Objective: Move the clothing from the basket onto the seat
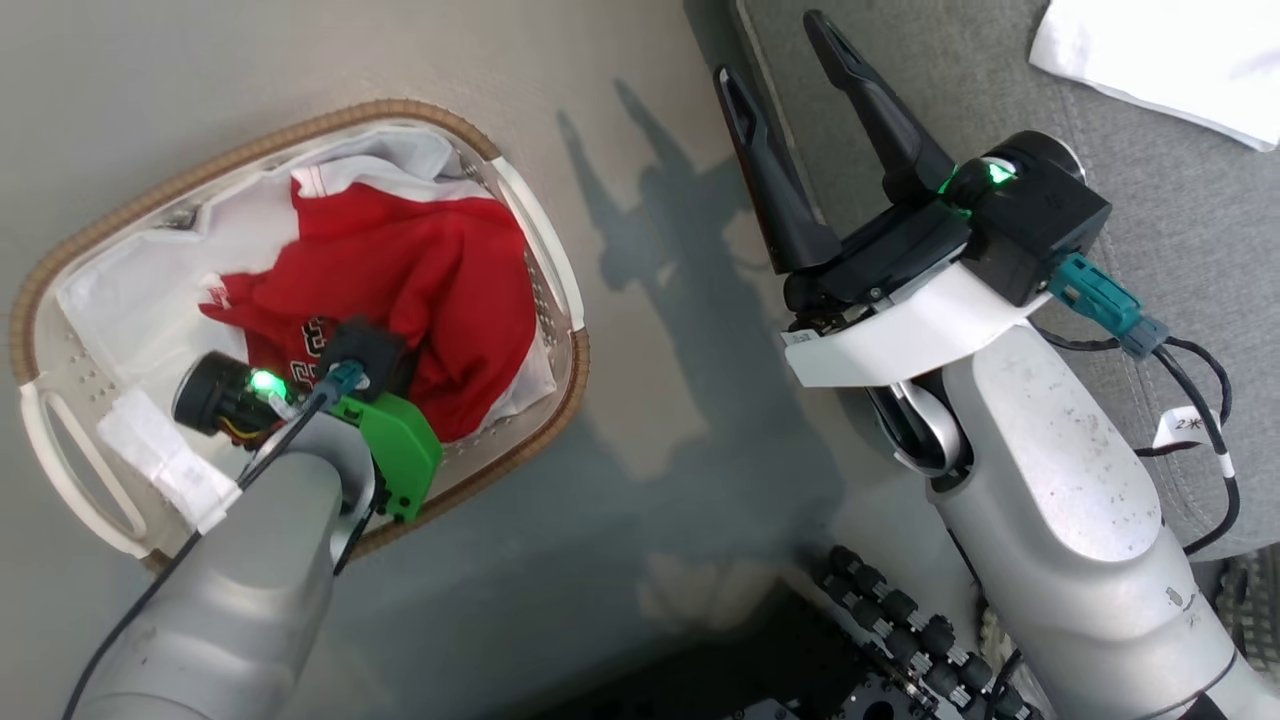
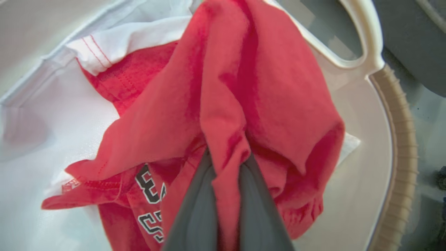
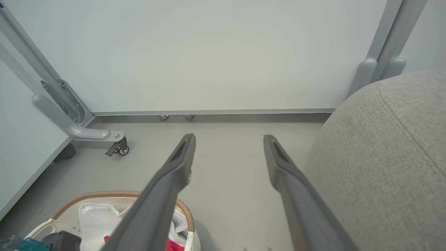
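**Left tool pinching a red jersey inside the laundry basket; right tool spread beside the sofa cushion**

Left wrist view: the left tool has its two dark fingers drawn close together on a raised fold of the red jersey. The fabric drapes over the fingertips and hides them. Navy-and-white lettering shows on a lower fold. It is creased and partly covered by the fingers, so it cannot be read whole. A white sleeve with red stitching lies at the upper left.

Head view: the jersey lies bunched in the oval laundry basket, which stands on the grey floor. A white liner sheet lies under and beside the jersey. Whether the heap is one garment or several cannot be told. The wrist housing and a green bracket cover the left tool's fingers here, and the frame's bottom edge cuts off the forearm.

The right tool is held well apart from the basket, its fingers spread with nothing between them. It hangs over the boundary between the floor and the grey sofa cushion. A white cloth rests on the cushion at the upper right corner, cut off by the frame's edge.

Right wrist view: the basket rim appears at the bottom left, partly hidden behind one finger. A pale wall panel and a castor stand beyond.
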Motion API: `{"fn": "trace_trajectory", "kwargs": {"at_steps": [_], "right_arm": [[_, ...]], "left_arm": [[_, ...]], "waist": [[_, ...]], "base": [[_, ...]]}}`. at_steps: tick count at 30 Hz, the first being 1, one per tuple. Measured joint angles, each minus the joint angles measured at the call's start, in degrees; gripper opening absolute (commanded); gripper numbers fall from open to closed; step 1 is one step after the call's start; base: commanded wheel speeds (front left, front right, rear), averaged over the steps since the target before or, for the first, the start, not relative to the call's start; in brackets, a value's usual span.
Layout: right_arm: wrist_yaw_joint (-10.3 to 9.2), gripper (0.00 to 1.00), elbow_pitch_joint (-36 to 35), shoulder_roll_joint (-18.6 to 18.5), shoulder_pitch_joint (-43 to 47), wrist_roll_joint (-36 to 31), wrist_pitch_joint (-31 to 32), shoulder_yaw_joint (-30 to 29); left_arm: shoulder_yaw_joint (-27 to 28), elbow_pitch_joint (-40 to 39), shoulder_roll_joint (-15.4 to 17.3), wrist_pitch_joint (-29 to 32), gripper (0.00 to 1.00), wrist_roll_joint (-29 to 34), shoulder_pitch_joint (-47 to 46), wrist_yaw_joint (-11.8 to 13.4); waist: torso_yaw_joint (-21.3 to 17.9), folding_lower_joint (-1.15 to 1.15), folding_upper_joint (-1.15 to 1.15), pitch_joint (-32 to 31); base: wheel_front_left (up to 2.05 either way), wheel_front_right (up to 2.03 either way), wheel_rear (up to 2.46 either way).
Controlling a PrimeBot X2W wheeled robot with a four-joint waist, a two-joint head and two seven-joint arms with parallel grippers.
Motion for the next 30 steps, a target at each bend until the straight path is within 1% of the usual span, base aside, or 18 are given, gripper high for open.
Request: {"fn": "trace_trajectory", "kwargs": {"at_steps": [7, 12, 18, 22, 30], "right_arm": [[0.0, 1.0, 3.2, 0.0, 1.6, -0.5, 0.0, 0.1], [0.0, 1.0, 6.1, 0.0, 3.4, -0.5, 0.0, 0.8], [0.0, 1.0, 8.9, 0.1, 6.7, -0.5, 0.0, 0.9], [0.0, 1.0, 9.7, 0.0, 9.2, 0.1, 0.0, -0.9], [0.0, 1.0, 12.4, 0.1, 14.2, -0.6, 0.0, -1.1]], "left_arm": [[4.1, -4.2, -1.0, 0.0, 0.0, -0.3, 5.0, 0.1], [7.4, -7.5, -1.3, 0.0, 0.0, 1.0, 9.3, 0.3], [11.3, -11.6, -3.1, 0.0, 0.0, 2.4, 14.7, 0.3], [13.4, -14.2, -4.4, 0.0, 0.0, 4.3, 17.2, 0.3], [18.6, -19.7, -6.4, 0.0, 0.0, 6.1, 22.4, 0.3]], "waist": [[0.9, 0.0, 0.0, -5.3], [1.8, 0.0, 0.0, -9.9], [3.1, 0.0, 0.0, -16.2], [4.2, -0.01, 0.0, -20.3], [6.8, -0.01, 0.0, -28.4]], "base": [[0.0, 0.0, 0.0], [0.0, 0.0, 0.0], [0.0, 0.0, 0.0], [0.0, 0.0, 0.0], [0.0, 0.0, 0.0]]}}
